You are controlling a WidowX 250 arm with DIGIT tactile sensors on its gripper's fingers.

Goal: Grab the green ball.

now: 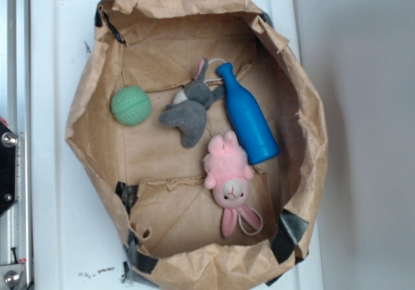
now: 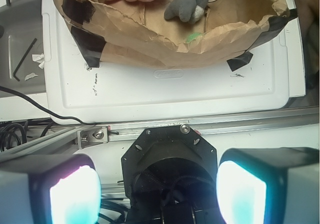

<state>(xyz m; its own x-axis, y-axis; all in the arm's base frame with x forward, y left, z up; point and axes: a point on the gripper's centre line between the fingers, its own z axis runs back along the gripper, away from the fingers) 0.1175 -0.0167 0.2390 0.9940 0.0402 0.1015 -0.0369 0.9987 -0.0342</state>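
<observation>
Green ball (image 1: 131,105) whole overhead, sliver in wrist.

Mint-green ball (image 1: 131,105) with grid ribbing, blue bottle (image 1: 248,117), pink plush (image 1: 228,176), grey plush (image 1: 190,110).

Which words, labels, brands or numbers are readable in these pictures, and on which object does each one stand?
None can be read.
White tray: a small embossed oval mark, too blurred to read.
Blue bottle, green ball, paper bag: no text visible.
</observation>
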